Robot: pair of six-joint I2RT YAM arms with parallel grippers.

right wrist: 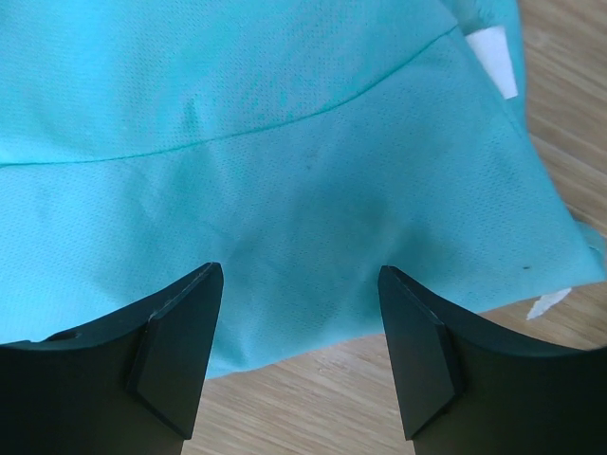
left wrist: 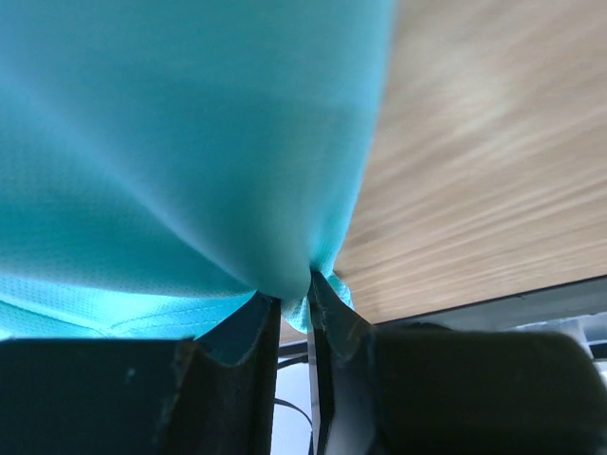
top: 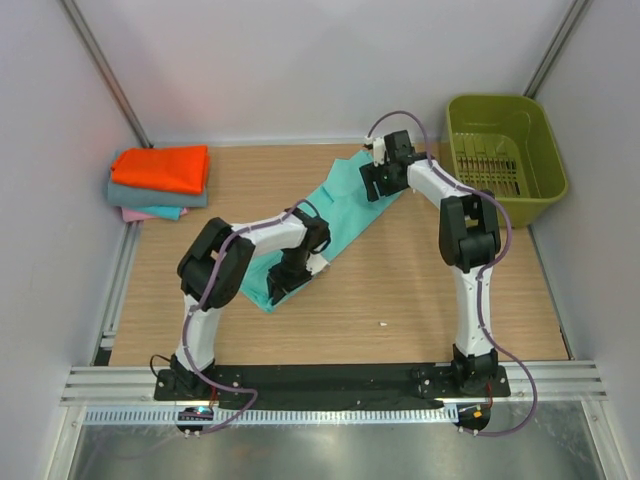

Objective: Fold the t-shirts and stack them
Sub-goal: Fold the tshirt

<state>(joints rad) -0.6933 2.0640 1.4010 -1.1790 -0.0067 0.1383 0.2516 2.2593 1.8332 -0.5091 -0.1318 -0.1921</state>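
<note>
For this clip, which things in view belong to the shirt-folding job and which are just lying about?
Job: mint-green shirt, pinched in the left gripper; folded orange shirt, grey-teal shirt and pink shirt, stacked at the left.
Lying about: green basket; small white speck.

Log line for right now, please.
left end effector: shut on mint-green t-shirt | right end effector: open at shirt's neck end | folded stack: far left, orange on top
</note>
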